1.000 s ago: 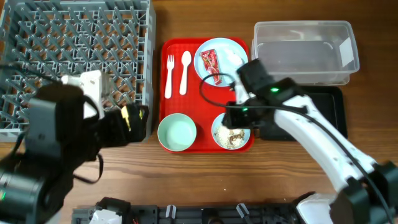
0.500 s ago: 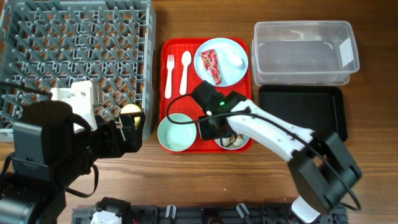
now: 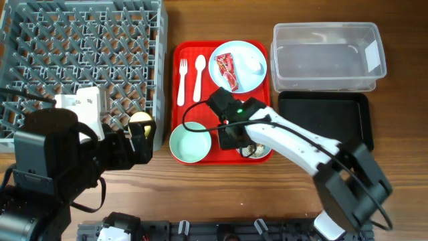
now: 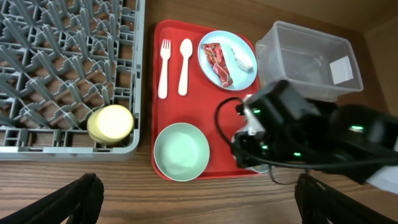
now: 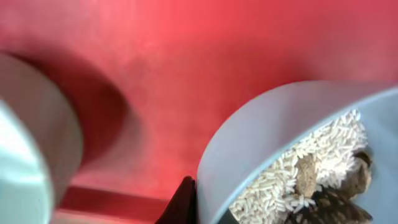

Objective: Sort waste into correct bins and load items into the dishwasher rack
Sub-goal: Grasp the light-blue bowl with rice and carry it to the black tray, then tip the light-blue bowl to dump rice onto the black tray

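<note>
My right gripper (image 3: 235, 137) is down on the red serving tray and shut on the rim of a pale bowl (image 3: 259, 150) holding rice and brown food scraps (image 5: 323, 168). One dark finger (image 5: 185, 200) presses on the bowl's outer wall. An empty green bowl (image 3: 190, 142) sits just to its left. The blue plate (image 3: 249, 63) carries the red-and-white wrapper (image 3: 225, 70) and a white scrap. The fork (image 3: 181, 80) and spoon (image 3: 198, 77) lie beside it. The yellow cup (image 4: 111, 122) sits in the grey rack's (image 3: 80, 40) near corner. My left gripper (image 4: 199, 199) is open and empty above the table.
The red serving tray (image 3: 200, 107) lies between the rack and the bins. The clear tub (image 3: 328, 57) stands at the back right, with the black tray (image 3: 334, 117) in front of it. The right arm's cable loops over the tray.
The right arm swung left and down onto the scrap bowl's left rim, and is still moving. The left arm stayed by the rack, leaving the yellow cup in its corner.
</note>
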Available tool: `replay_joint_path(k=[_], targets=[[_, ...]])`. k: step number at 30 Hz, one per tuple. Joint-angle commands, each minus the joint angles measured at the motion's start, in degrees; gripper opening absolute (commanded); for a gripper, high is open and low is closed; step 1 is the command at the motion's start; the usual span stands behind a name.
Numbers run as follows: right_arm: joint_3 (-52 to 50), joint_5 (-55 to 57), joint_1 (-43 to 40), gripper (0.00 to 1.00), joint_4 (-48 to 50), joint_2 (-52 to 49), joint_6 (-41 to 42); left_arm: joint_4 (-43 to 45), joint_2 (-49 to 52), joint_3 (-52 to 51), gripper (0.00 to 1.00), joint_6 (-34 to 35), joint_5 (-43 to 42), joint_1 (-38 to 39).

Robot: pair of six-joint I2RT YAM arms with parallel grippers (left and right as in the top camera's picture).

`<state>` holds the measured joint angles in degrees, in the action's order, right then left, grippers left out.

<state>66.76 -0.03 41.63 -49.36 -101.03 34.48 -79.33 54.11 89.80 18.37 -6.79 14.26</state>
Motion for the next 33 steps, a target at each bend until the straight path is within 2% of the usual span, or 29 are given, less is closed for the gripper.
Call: replay_joint_path(k=[1,7,10,13,22,27,30,33], targets=[[-0.44,0.22,-2.32,0.04,-1.73,8.76,-1.51,0.15,-0.07,0.33,1.0,0.48,-0.68,0.22],[-0.46,-2.12,-9.29,0.04,-5.07,17.55,-5.64,0.17,-0.07,0.33,1.0,0.48,-0.68,0.22],[-0.48,-13.03,-17.44,0.04,-7.45,19.56,-8.39,0.15,-0.07,0.33,1.0,0.48,-0.68,0.2],[-1.46,-26.82,-25.33,0.04,-7.32,19.23,-16.09,0.15,-0.07,0.33,1.0,0.48,-0.68,0.22],[-8.92,-51.08,-48.52,0.04,-6.54,15.21,-35.71,0.15,-0.07,0.33,1.0,0.48,-0.68,0.2],[-11.89,-66.36,-58.77,0.04,-6.19,9.77,-53.16,0.15,-0.07,0.33,1.0,0.48,-0.68,0.2],[-12.44,-71.63,-64.02,0.05,-6.03,6.47,-57.81,0.15,-0.07,0.33,1.0,0.48,-0.68,0.2],[-12.46,-74.82,-67.84,0.04,-5.7,4.28,-58.8,0.15,-0.07,0.33,1.0,0.48,-0.68,0.2]])
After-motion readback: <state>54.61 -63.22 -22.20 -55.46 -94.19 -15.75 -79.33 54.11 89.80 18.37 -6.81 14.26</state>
